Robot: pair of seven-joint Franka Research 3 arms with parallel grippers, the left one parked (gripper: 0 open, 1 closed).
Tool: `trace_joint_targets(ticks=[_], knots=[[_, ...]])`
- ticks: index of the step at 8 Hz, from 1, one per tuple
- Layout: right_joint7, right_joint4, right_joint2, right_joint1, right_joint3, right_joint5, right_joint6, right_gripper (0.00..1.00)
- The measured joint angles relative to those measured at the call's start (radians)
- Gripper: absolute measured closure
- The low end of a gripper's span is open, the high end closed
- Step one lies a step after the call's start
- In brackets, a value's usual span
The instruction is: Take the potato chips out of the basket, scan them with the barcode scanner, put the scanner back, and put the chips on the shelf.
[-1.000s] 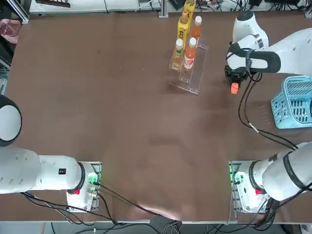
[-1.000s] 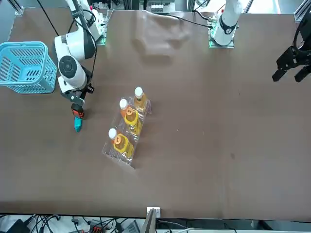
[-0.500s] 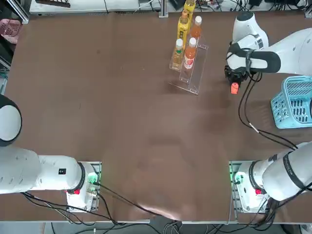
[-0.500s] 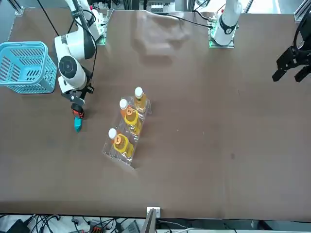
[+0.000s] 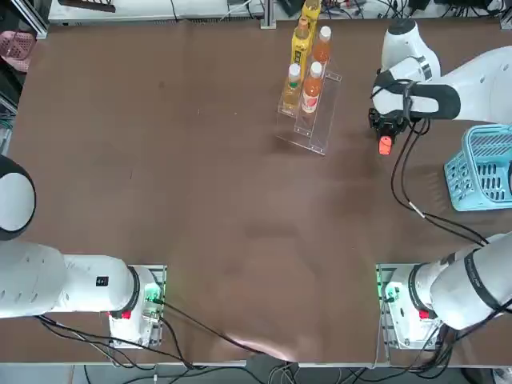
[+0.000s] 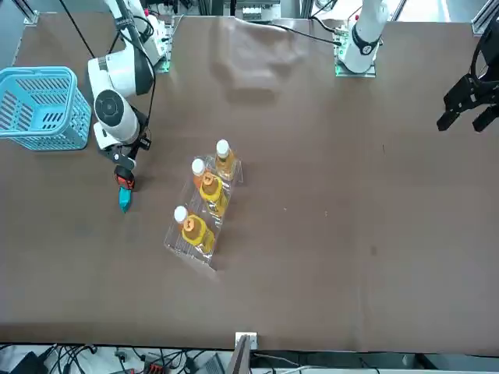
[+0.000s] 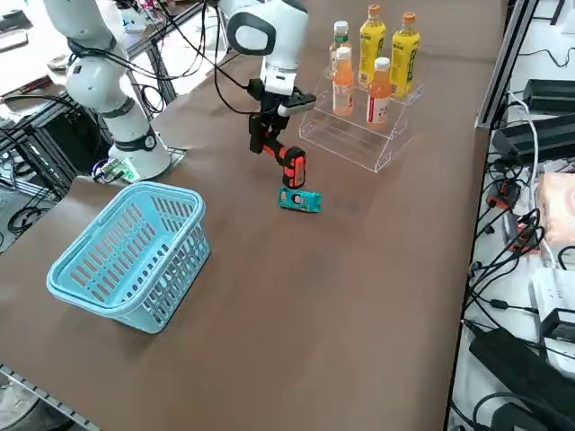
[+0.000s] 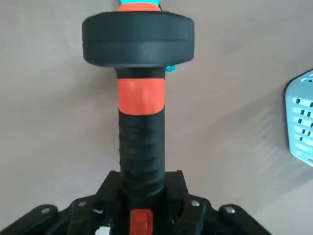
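My right gripper (image 7: 262,133) is shut on the handle of the black and orange-red barcode scanner (image 7: 289,164), holding it low over the table with its head pointing down. Directly under the scanner head lies the teal potato chips packet (image 7: 299,200), flat on the brown table; the front view shows the packet (image 6: 124,201) just past the scanner (image 6: 123,178). In the wrist view the scanner (image 8: 140,103) fills the middle and only teal slivers of the packet (image 8: 169,69) peek out. The light blue basket (image 7: 130,251) stands apart. The clear shelf (image 7: 355,135) is beside the gripper.
Several orange and yellow drink bottles (image 5: 302,56) stand on the shelf's (image 5: 314,120) steps. The basket (image 5: 484,168) sits at the table's right edge in the top view. A black cable (image 5: 416,210) trails from my wrist back toward the arm's base.
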Motion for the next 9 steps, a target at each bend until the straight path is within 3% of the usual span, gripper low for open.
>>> trace_joint_targets(ticks=[2,4,7,9], knots=[[-0.006,0.009,-0.004,0.0,0.0,-0.003,-0.008,0.59],[-0.09,0.085,-0.011,-0.012,-0.004,-0.009,-0.071,0.59],[-0.348,0.219,0.0,-0.135,-0.014,-0.013,-0.114,0.59],[-0.578,0.32,0.053,-0.245,-0.018,-0.015,-0.115,0.59]])
